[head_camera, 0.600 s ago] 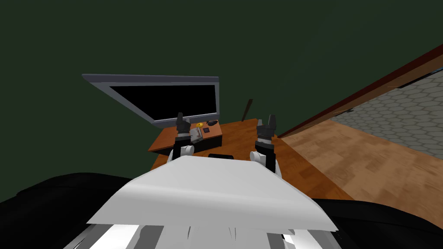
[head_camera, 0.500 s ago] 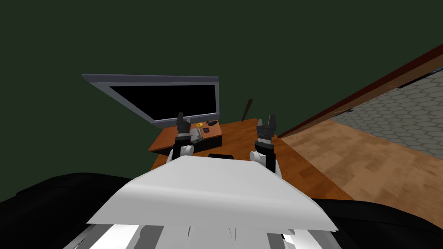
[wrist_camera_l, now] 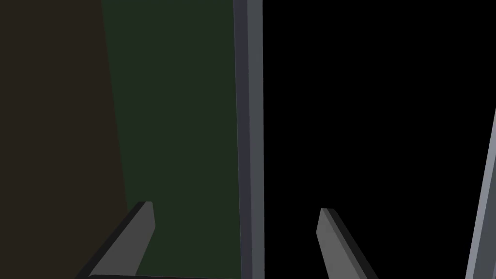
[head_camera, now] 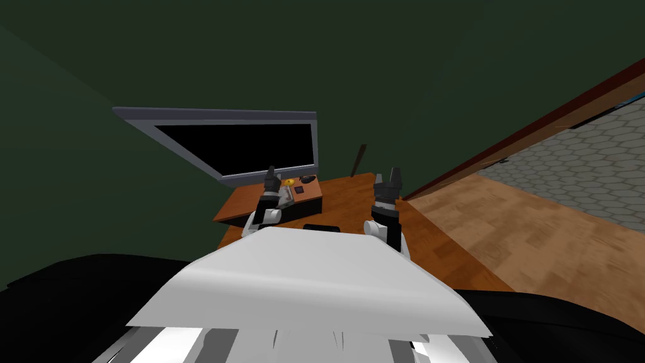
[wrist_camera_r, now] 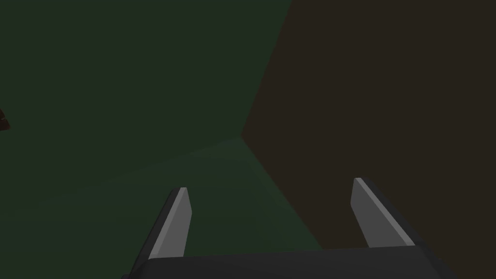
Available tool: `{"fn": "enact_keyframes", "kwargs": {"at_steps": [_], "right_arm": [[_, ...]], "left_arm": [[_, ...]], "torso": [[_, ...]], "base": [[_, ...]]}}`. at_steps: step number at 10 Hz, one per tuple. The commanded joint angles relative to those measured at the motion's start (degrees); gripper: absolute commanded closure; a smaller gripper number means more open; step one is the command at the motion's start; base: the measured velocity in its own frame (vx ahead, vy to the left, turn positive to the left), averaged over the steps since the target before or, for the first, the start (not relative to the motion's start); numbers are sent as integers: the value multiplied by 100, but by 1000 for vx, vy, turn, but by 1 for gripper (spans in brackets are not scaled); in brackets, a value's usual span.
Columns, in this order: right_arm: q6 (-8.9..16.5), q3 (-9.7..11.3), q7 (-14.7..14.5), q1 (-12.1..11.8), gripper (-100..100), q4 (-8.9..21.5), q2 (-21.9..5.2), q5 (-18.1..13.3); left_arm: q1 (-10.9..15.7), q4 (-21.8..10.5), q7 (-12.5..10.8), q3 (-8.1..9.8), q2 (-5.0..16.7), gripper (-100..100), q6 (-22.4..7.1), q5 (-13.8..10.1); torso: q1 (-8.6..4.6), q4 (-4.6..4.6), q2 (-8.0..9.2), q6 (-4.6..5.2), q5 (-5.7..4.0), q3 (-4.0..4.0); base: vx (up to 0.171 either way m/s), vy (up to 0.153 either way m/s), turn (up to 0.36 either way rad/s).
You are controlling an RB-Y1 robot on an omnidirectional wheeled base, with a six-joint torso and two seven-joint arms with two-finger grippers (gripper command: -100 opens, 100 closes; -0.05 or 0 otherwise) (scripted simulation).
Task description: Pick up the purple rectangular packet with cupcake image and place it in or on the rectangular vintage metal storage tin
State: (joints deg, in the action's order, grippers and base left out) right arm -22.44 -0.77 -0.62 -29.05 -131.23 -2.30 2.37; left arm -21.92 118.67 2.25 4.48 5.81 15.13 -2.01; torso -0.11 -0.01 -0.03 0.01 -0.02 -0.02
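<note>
Head view: a pale grey tin lies right of the middle of a brown-topped box, just beside the left gripper. The right gripper is well apart from the box.

Left wrist view: fingers apart, aimed above the box at a monitor.

Right wrist view: fingers apart.

The box sits on the desk, the screen behind it, the packet near its right end.
</note>
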Motion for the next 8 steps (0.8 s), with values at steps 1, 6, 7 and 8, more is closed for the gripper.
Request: {"fn": "enact_keyframes", "kwargs": {"at_steps": [1,6,7,8], "right_arm": [[0,0,0,0,0,0,0,0],[0,0,0,0,0,0,0,0],[0,0,0,0,0,0,0,0],[0,0,0,0,0,0,0,0]], "left_arm": [[228,-286,-31,47,125,-100,-279,-50],[789,-1032,-101,169,280,-100,-899,-171],[990,-1257,-126,213,321,-100,-1046,-218],[997,-1410,-126,213,321,-100,-1132,-218]], "torso": [[0,0,0,0,0,0],[1,1,3,-2,0,2],[-2,0,1,0,0,0],[-10,0,1,0,-2,1]], "base": [[-4,-47,-26],[-5,-40,-20],[-5,-61,-47],[-3,-43,-11]]}}
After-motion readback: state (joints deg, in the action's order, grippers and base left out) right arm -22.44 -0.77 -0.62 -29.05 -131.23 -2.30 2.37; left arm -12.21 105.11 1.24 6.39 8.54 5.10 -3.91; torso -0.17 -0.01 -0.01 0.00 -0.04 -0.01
